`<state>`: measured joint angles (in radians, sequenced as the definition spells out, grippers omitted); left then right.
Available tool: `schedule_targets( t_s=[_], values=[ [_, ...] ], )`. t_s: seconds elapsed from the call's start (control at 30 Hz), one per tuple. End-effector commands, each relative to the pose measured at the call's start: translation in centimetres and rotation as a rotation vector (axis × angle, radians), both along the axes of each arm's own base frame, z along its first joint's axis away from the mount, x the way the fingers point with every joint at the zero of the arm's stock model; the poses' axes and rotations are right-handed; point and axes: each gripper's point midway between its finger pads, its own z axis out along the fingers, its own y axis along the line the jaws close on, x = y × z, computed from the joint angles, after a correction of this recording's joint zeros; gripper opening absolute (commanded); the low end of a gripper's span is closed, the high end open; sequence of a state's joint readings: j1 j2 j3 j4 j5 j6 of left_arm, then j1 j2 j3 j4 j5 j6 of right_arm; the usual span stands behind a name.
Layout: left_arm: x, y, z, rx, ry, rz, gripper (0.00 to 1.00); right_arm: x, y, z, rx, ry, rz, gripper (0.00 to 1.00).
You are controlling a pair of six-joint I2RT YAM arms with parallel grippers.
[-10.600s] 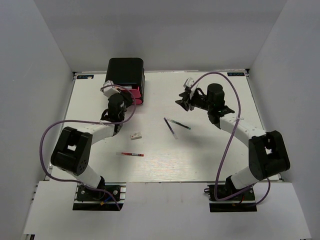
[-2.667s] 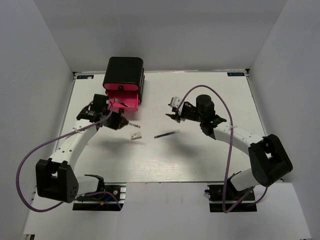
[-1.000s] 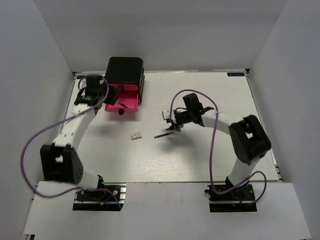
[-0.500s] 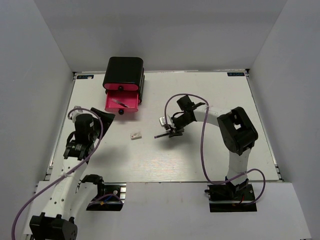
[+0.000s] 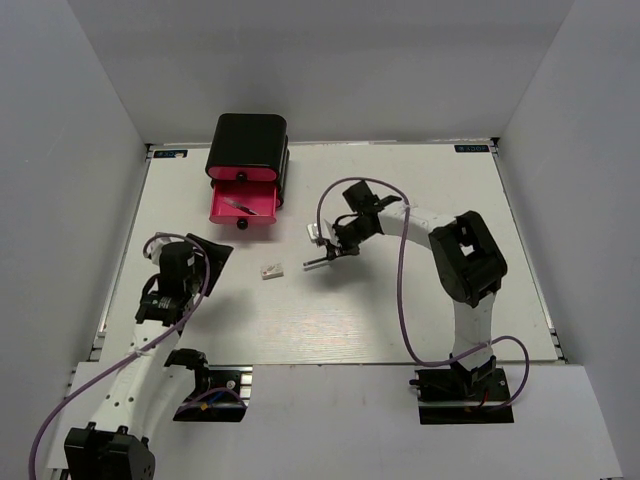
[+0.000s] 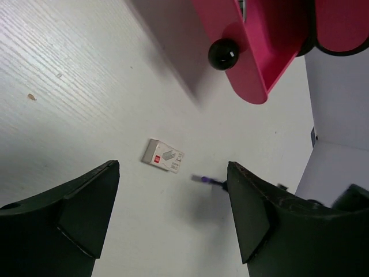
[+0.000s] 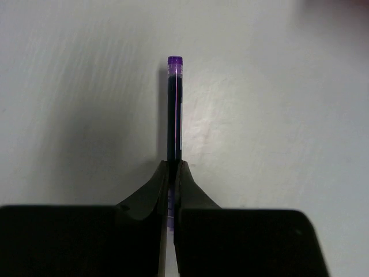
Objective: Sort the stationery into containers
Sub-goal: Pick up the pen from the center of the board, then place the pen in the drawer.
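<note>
Dark blue slim pen (image 7: 174, 109), clamped near its end in the right gripper (image 7: 173, 167), could swivel and miss the pink drawer (image 5: 262, 212); left gripper (image 6: 173, 173) jaws apart

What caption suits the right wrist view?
Right gripper shut on a slim dark blue pen with purple end, over the white table.

Open tabletop (image 5: 400, 310) lies between the eraser (image 5: 271, 270) and the pulled-out drawer (image 5: 258, 216). The chest (image 5: 248, 145) stands right of the far left corner.
</note>
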<state>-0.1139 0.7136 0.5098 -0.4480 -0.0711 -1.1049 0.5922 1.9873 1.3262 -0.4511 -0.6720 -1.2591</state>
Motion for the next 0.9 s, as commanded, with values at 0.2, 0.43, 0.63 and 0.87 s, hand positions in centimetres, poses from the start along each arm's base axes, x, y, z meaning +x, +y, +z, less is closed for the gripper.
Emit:
schedule_targets(
  t_s=[0.2,0.43,0.63,0.87],
  values=[
    [-0.2,-1.2,-3.4,-0.122,-0.001,0.006,0.85,5.5,9.1,15.8,0.350,-0.169,-0.078,0.00],
    [-0.3,-1.4,-4.4,-0.125,0.028,0.000,0.85,7.2,14.8,20.5,0.513,-0.207,-0.101,0.00],
    [-0.5,-1.5,-4.8,-0.130,0.029,-0.007,0.85,7.2,18.9,21.2,0.639,-0.179,-0.087,0.00],
    [-0.7,-1.5,-5.0,-0.129,0.038,-0.007,0.85,7.9,21.2,20.7,0.680,-0.175,-0.110,0.00]
  ],
)
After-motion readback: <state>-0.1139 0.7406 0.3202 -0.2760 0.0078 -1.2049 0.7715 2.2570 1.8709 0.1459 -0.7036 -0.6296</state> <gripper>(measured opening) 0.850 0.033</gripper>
